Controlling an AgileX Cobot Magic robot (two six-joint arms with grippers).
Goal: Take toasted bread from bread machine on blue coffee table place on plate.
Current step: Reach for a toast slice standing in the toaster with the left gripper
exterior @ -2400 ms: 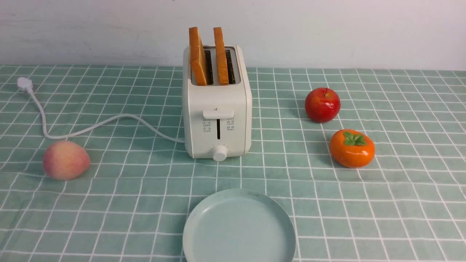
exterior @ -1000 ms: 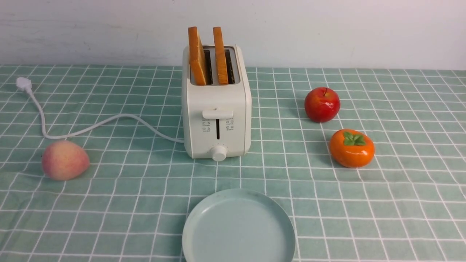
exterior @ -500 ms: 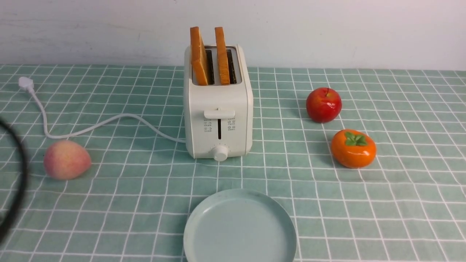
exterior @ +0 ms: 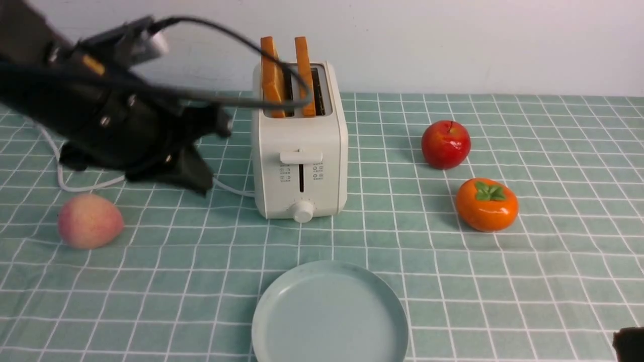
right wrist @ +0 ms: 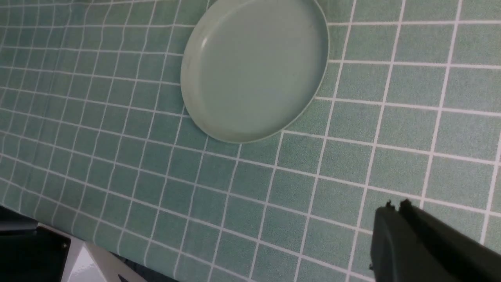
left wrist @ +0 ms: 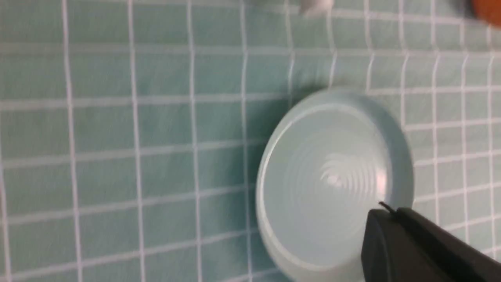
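- A pink peach (exterior: 90,221) lies on the surface (exterior: 553,261), lower than the left tool and a bit to its left. It is not part of the job, so it can stay there.
- The left tool (left wrist: 385,213) hangs in the air with its two fingers pressed together, holding nothing. I think it has to spread them before it can take any bread.
- A white cord (exterior: 90,187) runs along the surface under the left tool. The tool should stay clear of it so nothing gets tugged.
- The bread machine (exterior: 300,151) stands just to the right of the left tool, with its lever side facing the robot.
- The toasted bread (exterior: 272,75) is two slices standing up in the slots, up and to the right of the left tool. They poke out high, so there is room to pinch one from the top.
- The plate (exterior: 329,311) lies flat and empty between the two tools, on the robot's side of the bread machine. I think it sits close so the bread only has a short trip.
- A red apple (exterior: 446,144) and an orange persimmon (exterior: 486,204) sit beyond the right tool, well apart from the plate.
- The right tool (right wrist: 395,205) is high over the surface with its fingers pressed together, holding nothing. The bread is far from it.
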